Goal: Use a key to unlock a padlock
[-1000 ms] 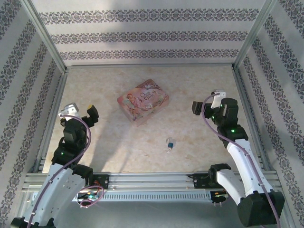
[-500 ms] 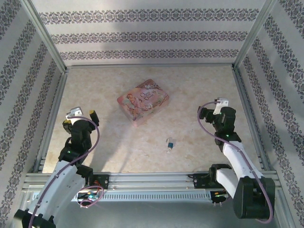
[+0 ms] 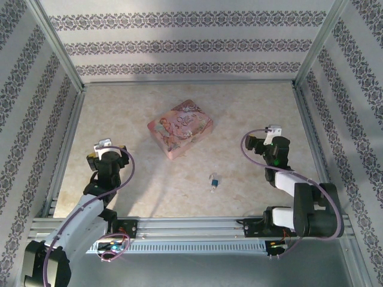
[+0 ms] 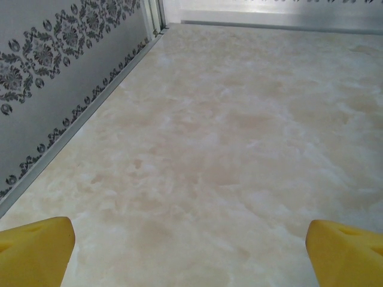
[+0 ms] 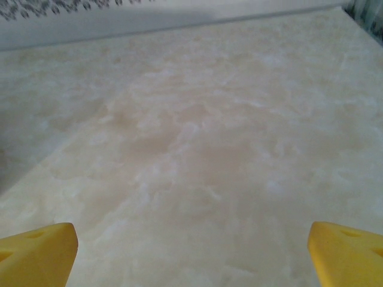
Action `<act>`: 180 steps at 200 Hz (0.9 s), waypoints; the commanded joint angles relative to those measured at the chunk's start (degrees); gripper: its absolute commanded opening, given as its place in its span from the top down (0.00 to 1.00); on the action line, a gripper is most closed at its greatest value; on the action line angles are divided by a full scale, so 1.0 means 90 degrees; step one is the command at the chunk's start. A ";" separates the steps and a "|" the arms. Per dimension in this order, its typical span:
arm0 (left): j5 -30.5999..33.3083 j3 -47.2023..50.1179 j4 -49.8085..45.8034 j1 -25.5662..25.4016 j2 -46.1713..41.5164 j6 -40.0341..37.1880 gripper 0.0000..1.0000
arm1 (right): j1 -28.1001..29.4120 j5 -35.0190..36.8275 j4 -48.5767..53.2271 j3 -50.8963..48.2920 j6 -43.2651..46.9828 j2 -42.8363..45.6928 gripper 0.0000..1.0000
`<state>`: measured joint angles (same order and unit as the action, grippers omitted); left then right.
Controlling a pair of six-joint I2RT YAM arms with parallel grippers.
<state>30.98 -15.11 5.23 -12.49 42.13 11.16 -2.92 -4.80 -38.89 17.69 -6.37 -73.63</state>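
Note:
The padlock (image 3: 213, 179), tiny, bluish and silver, lies on the marbled table floor (image 3: 251, 107) near the front middle. A pale sliver that looks like the key (image 3: 212, 189) lies at its near end; whether they touch I cannot tell. My left gripper (image 3: 106, 152) hangs far to the left of them, my right gripper (image 3: 261, 142) to their right and a little farther back. In each wrist view the yellow fingertips (image 4: 36, 248) (image 5: 37, 251) stand wide apart at the bottom corners. Both the left gripper (image 4: 191, 257) and the right gripper (image 5: 191, 254) are open over bare floor.
A pink illustrated box (image 3: 179, 127) lies behind the padlock, mid-table. Patterned walls (image 3: 179, 42) and metal rails (image 3: 66, 149) enclose the floor on three sides. The left wall's foot (image 4: 72, 128) runs close by the left gripper.
Both arms have folded back and down toward their bases. The left gripper came nearer and slightly right, the right gripper nearer. Both stayed open; padlock and box have not moved.

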 commanded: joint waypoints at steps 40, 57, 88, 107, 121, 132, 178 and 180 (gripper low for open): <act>-0.0106 0.0063 0.0446 0.0181 -0.0001 -0.0316 0.01 | -0.0076 -0.0412 -0.2638 -0.0181 0.0268 -0.1473 0.01; -0.0137 0.0068 0.0395 0.0224 -0.0003 -0.0371 0.01 | -0.0075 -0.0361 -0.2888 -0.0167 0.0200 -0.1672 0.02; -0.0200 0.0133 0.0526 0.0283 0.0062 -0.0399 0.01 | -0.0021 -0.0037 -0.2235 0.0140 0.0176 -0.1634 0.01; -0.0278 0.0178 0.0721 0.0355 0.0214 -0.0495 0.01 | 0.0091 0.0200 -0.2041 0.0184 0.0244 -0.1605 0.02; -0.0358 0.0175 0.0839 0.0428 0.0387 -0.0707 0.01 | 0.0155 0.0315 -0.1964 0.0183 0.0287 -0.1585 0.02; -0.0467 0.0173 0.0961 0.0500 0.0549 -0.0842 0.01 | 0.0168 0.0328 -0.1944 0.0183 0.0303 -0.1585 0.02; -0.1281 0.0224 0.2185 0.0655 0.1479 -0.1017 0.01 | 0.0197 0.0367 -0.1899 0.0189 0.0325 -0.1582 0.02; -0.1318 0.0232 0.2263 0.0658 0.1527 -0.1035 0.01 | 0.0197 0.0372 -0.1899 0.0187 0.0327 -0.1577 0.02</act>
<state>24.14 -13.72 15.29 -7.46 52.31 4.82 -1.72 -2.68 -55.92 18.39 -4.25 -88.47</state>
